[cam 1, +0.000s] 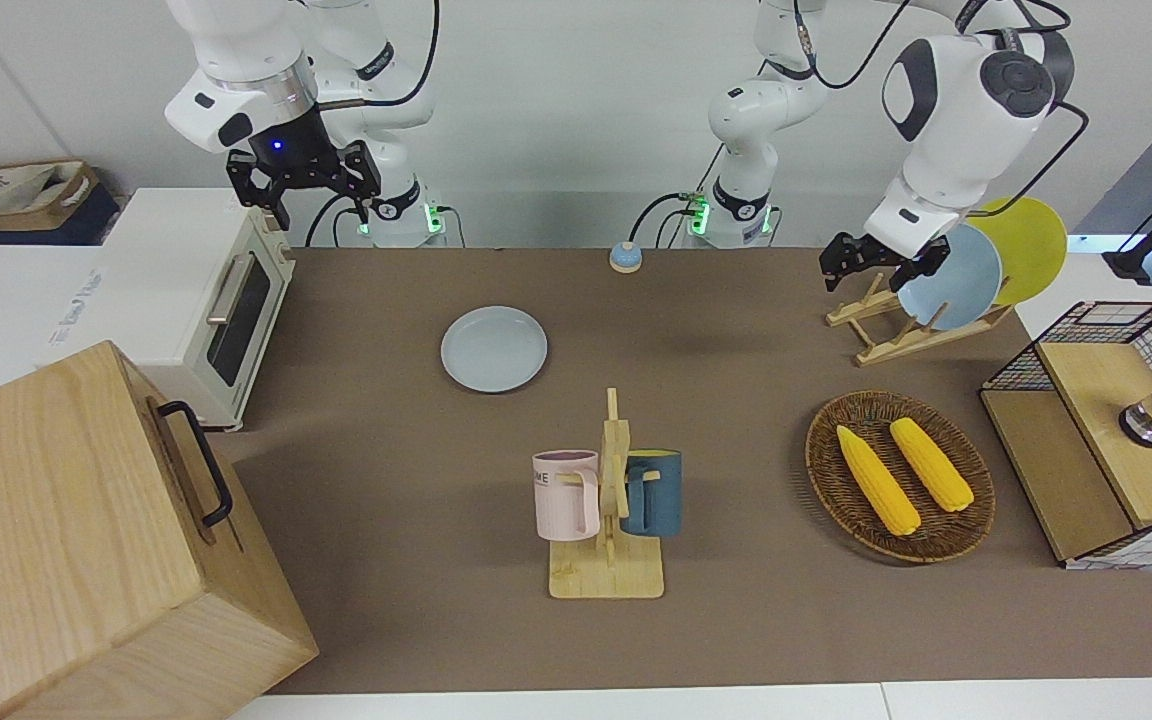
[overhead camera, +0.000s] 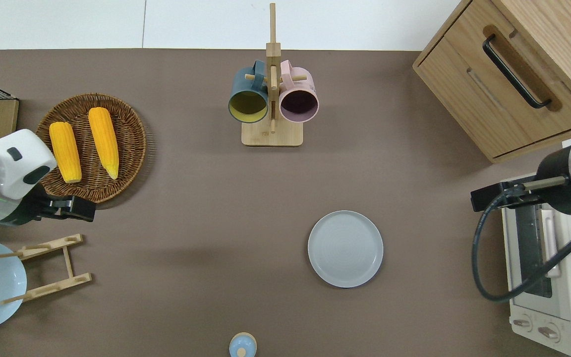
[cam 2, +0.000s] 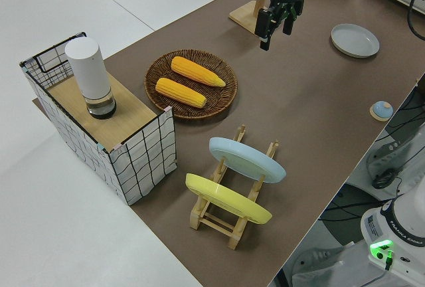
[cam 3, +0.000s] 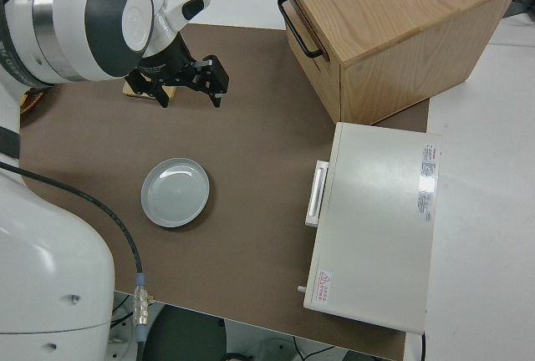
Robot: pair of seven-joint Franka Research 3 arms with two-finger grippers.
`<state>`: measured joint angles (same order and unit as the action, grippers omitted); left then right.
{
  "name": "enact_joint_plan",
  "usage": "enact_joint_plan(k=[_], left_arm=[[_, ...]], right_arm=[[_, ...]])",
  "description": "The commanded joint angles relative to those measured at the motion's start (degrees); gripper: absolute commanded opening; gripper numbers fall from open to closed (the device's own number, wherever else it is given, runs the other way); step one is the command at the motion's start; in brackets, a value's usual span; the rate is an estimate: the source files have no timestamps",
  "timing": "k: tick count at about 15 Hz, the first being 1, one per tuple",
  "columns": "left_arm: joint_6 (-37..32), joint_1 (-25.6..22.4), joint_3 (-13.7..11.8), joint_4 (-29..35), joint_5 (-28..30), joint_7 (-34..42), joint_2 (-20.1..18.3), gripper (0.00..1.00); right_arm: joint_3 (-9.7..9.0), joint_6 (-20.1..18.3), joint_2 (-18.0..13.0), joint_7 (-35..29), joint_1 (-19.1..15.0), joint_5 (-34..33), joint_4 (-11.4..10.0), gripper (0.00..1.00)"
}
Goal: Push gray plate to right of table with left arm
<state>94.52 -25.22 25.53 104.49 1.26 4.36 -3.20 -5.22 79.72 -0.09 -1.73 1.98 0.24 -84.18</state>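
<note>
The gray plate (overhead camera: 345,249) lies flat on the counter (overhead camera: 206,198), well apart from the left tool (overhead camera: 75,208) and toward the right arm's end from it; the left tool hangs in the air over bare counter between the wicker basket (overhead camera: 132,148) holding two corn cobs and the wooden dish rack (overhead camera: 47,270), its fingers fully spread and pinching nothing; the plate sits a little nearer to the robots than the spot under the tool, with only open brown surface along the line joining them. The mug rack (overhead camera: 272,134) stands farther from the robots than that line and appears clear of it; the toaster oven (overhead camera: 543,277) bounds the counter on the plate's side away from the tool. The right tool (cam 1: 304,180), fingers spread, belongs to the parked arm. Judged from this layout, the left tool should descend on the plate's edge facing it, then sweep onward toward the oven; the plate, being round, has no long axis to align.
</note>
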Motion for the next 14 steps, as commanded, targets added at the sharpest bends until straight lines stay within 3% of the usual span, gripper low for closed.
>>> enact_joint_plan(k=[1, 9, 14], left_arm=[[-2.1, -0.4, -4.2, -2.4, 4.8, 5.5, -0.6, 0.99], [-6.4, -0.4, -6.0, -10.3, 3.3, 5.5, -0.3, 0.99], [-6.5, -0.4, -5.7, -10.4, 1.1, 5.2, -0.3, 0.99]], right_arm=[[-0.32, -0.7, -0.4, 0.1, -0.7, 0.5, 0.0, 0.983], [-0.23, -0.7, -0.4, 0.1, -0.7, 0.5, 0.0, 0.983], [-0.23, -0.7, -0.4, 0.1, -0.7, 0.5, 0.0, 0.983]])
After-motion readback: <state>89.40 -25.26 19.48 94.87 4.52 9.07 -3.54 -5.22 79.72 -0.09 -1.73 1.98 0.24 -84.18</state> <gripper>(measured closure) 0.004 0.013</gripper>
